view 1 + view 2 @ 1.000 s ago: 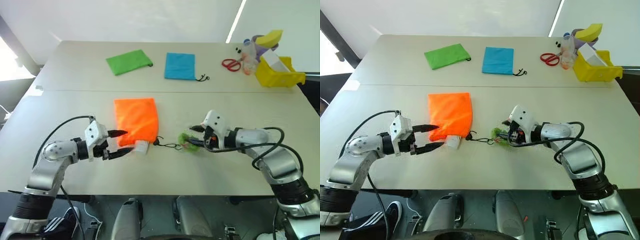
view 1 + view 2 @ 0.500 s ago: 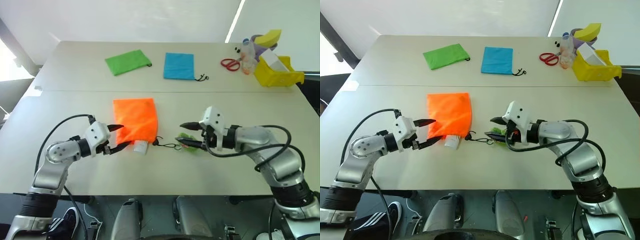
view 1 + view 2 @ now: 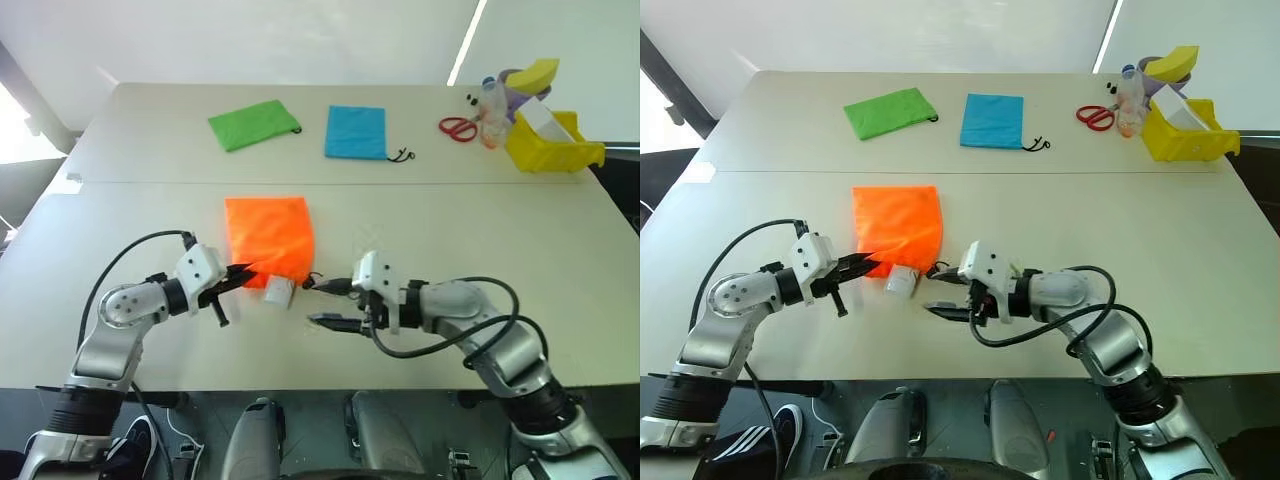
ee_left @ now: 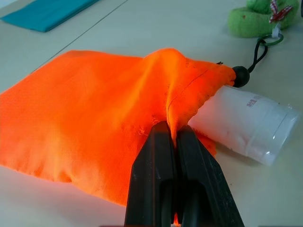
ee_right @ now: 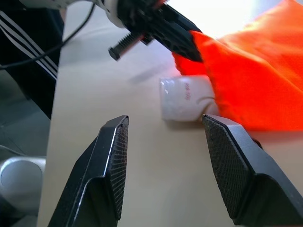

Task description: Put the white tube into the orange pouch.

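Observation:
The orange pouch (image 3: 268, 238) lies flat mid-table, its mouth toward me. The white tube (image 3: 279, 291) sticks out of that mouth, cap end outward, with its body under the fabric. My left gripper (image 3: 243, 272) is shut on the pouch (image 4: 94, 109) at the mouth's edge, lifting a fold of fabric beside the tube (image 4: 246, 127). My right gripper (image 3: 312, 303) stands open just right of the tube, pointing left at the cap (image 5: 184, 98), fingers apart and not touching it. The black cord (image 4: 258, 47) runs to the green tab (image 4: 255, 16).
A green pouch (image 3: 255, 123) and a blue pouch (image 3: 356, 131) lie at the back. Red scissors (image 3: 458, 127), a clear bottle (image 3: 492, 105) and a yellow bin (image 3: 555, 145) stand at the back right.
My left gripper has closed on the edge of the pouch's mouth. My right gripper has swung left from the green tab to just beside the tube's cap, still open.

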